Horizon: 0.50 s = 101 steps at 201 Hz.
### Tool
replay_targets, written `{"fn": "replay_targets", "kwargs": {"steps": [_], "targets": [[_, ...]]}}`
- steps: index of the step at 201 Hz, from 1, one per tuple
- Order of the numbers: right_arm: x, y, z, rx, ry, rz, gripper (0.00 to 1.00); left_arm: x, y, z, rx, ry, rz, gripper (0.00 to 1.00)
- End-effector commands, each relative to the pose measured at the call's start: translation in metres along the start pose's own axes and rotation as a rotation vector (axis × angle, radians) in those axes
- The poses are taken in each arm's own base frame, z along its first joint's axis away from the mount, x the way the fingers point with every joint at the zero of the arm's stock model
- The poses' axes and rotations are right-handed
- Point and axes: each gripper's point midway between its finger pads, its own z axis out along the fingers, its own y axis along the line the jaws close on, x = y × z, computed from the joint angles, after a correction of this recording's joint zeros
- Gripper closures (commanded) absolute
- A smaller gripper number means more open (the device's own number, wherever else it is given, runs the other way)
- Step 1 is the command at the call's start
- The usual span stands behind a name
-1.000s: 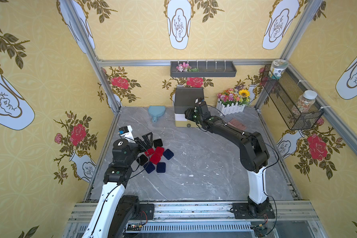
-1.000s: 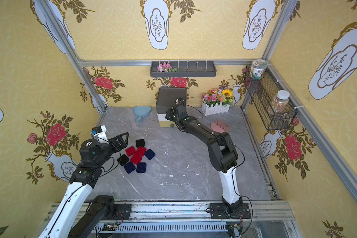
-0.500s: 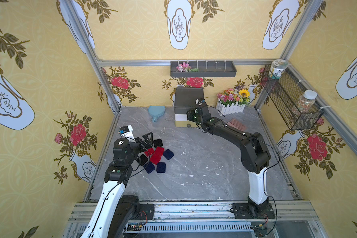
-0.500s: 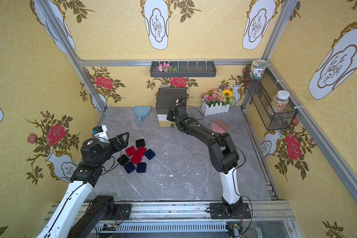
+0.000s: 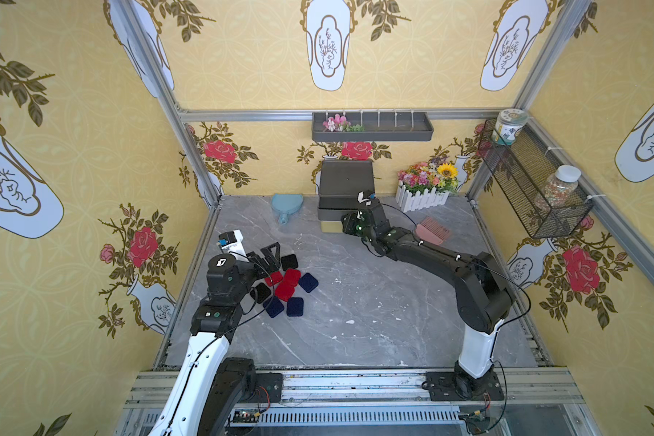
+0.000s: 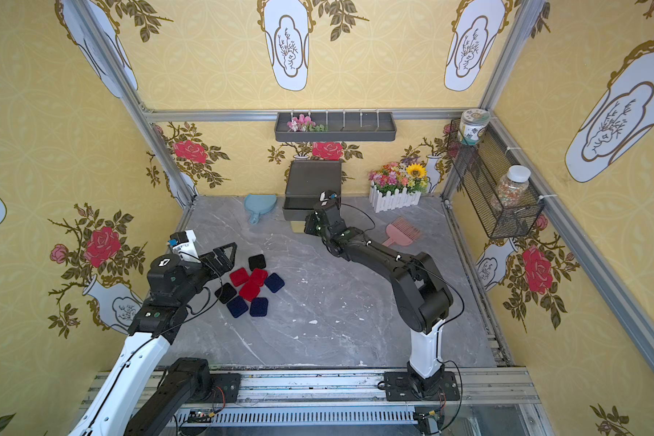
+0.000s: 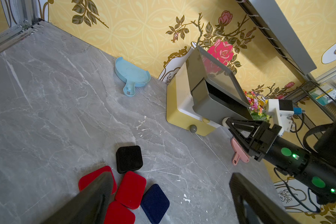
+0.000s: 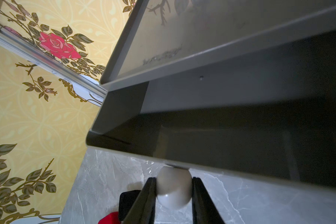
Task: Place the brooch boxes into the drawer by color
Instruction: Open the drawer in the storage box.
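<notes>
Several brooch boxes lie clustered at the table's left in both top views: black (image 5: 289, 261), red (image 5: 291, 278) and navy (image 5: 308, 282); the red ones (image 6: 249, 290) sit in the middle. My left gripper (image 5: 269, 256) hangs open just above the cluster's left edge, its wide-apart jaws (image 7: 171, 175) empty. The drawer chest (image 5: 346, 177) stands at the back wall. Its dark grey top drawer (image 7: 208, 108) sticks partly out and looks empty. My right gripper (image 8: 173, 179) is shut on that drawer's pale round knob (image 8: 174, 186). Part of the cluster is hidden under my left arm.
A blue dustpan (image 5: 287, 204) lies left of the chest and a pink comb brush (image 5: 433, 230) lies right of it. A white fence planter with flowers (image 5: 425, 188) is at the back right. A grey wall tray (image 5: 370, 128) and a wire basket (image 5: 533, 181) with jars hang above.
My right gripper's jaws have closed onto the top drawer's knob and the wrist has shifted slightly toward the table's front. The left arm has hardly moved.
</notes>
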Motion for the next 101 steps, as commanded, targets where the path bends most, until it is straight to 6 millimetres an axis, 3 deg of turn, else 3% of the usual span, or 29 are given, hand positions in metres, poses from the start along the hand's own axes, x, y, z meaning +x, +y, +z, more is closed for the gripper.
{"fn": "replay_targets", "kwargs": {"steps": [1, 101], "targets": [[-0.003, 0.015, -0.012, -0.033, -0.025, -0.021, 0.8, -0.001, 0.001, 0.0, 0.0, -0.012, 0.0, 0.0], [0.032, 0.011, -0.037, -0.012, 0.016, -0.048, 0.79, 0.0, 0.003, -0.004, -0.013, -0.012, -0.003, 0.0]]}}
